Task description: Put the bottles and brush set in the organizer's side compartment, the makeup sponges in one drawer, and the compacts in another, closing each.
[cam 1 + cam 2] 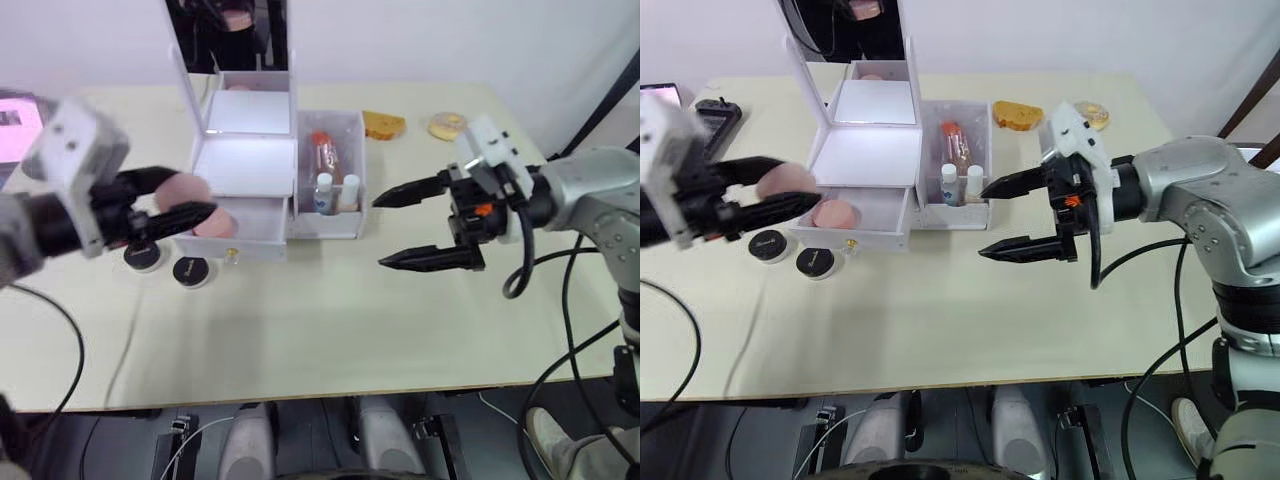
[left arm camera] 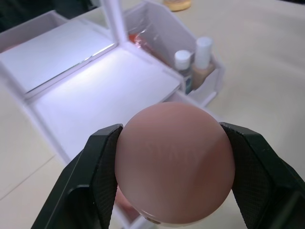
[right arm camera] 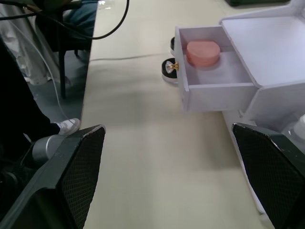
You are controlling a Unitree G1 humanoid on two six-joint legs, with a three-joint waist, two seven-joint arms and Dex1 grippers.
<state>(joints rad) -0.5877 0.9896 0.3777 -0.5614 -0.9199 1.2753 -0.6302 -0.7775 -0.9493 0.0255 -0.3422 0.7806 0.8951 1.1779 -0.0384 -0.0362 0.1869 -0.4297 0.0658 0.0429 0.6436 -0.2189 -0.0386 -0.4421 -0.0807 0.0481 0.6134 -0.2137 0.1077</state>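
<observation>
At the far left of the worktop (image 1: 330,340) lies a dark device (image 1: 718,108) beside a pink-lit screen (image 1: 18,122). The left pincer (image 1: 185,198) is clamped on a pink sponge (image 2: 174,161), one finger on each side of it, and holds it above the worktop just left of the open drawer (image 1: 238,226). Below it on the worktop sit two black compacts (image 1: 143,257) (image 1: 190,271), side by side and close to the drawer's front corner.

The organizer (image 1: 246,165) stands next, its mirror (image 1: 230,35) upright at the back. Its lower drawer is pulled out (the gold knob (image 1: 231,256) faces the near edge) and a second pink sponge (image 3: 203,52) lies flat inside it. On the organizer's right side is the side compartment (image 1: 352,130), which holds the two white-capped bottles (image 1: 324,192) (image 1: 349,191) standing upright at the front and an orange-capped packet (image 1: 322,153) lying behind them.

Right of the organizer the right pincer (image 1: 389,230) hovers over the worktop with its fingers spread wide and nothing between them, tips pointing toward the side compartment. Behind it, near the far edge, lie a piece of toy bread (image 1: 384,125) and a small toy doughnut (image 1: 447,126).
</observation>
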